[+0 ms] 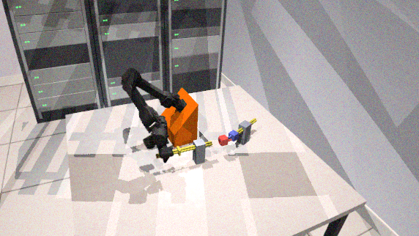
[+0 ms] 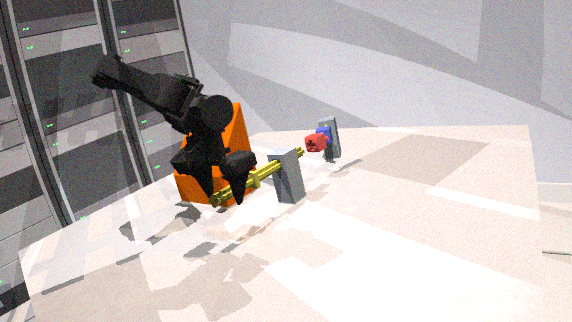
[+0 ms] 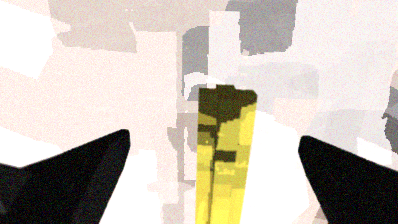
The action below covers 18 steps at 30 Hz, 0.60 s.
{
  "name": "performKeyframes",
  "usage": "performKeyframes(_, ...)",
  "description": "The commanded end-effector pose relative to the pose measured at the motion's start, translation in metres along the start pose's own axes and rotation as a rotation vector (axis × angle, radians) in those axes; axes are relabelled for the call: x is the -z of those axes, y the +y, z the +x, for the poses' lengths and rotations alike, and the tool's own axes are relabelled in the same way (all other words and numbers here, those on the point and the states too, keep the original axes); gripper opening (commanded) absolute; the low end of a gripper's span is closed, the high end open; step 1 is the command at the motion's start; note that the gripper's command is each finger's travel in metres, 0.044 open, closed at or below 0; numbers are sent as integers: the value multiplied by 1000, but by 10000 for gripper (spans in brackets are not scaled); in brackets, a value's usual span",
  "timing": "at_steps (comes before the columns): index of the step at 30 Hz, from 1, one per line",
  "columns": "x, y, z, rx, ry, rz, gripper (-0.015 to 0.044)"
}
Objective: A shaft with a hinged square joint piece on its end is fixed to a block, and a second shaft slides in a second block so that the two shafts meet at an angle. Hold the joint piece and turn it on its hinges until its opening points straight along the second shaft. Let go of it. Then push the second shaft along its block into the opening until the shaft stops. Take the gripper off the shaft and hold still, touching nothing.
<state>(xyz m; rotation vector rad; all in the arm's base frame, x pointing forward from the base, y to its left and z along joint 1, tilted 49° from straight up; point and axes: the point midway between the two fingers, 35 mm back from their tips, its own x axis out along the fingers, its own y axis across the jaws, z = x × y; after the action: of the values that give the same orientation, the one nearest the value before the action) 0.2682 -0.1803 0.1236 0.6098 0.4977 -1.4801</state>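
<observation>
The red joint piece [image 1: 223, 140] [image 2: 315, 143] hangs by a blue hinge part [image 1: 233, 135] [image 2: 324, 132] on the first yellow shaft [image 1: 253, 121], held in the far grey block [image 1: 244, 135] [image 2: 336, 142]. Its dark opening faces roughly toward the second shaft; exact alignment cannot be told. The second yellow shaft [image 1: 188, 149] [image 2: 265, 173] [image 3: 222, 195] runs through the near grey block [image 1: 198, 155] [image 2: 290, 181], its front end short of the red piece. My gripper [image 1: 162, 158] [image 2: 226, 198] [image 3: 215, 141] is open, its fingers on either side of the shaft's rear end, holding nothing.
An orange block [image 1: 184, 128] [image 2: 240, 130] stands behind the second shaft, close to the arm. A collar [image 1: 179, 150] [image 2: 256, 179] sits on the second shaft between gripper and near block. Server racks stand behind the table [image 1: 278, 216].
</observation>
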Motion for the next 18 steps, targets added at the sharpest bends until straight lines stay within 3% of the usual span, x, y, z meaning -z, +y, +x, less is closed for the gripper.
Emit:
performKeyframes(1, 4, -2, 8, 7, 7, -10, 440)
performKeyframes(12, 3, -3, 23, 7, 5, -10, 440)
performKeyframes(18, 3, -3, 23, 7, 5, -10, 282)
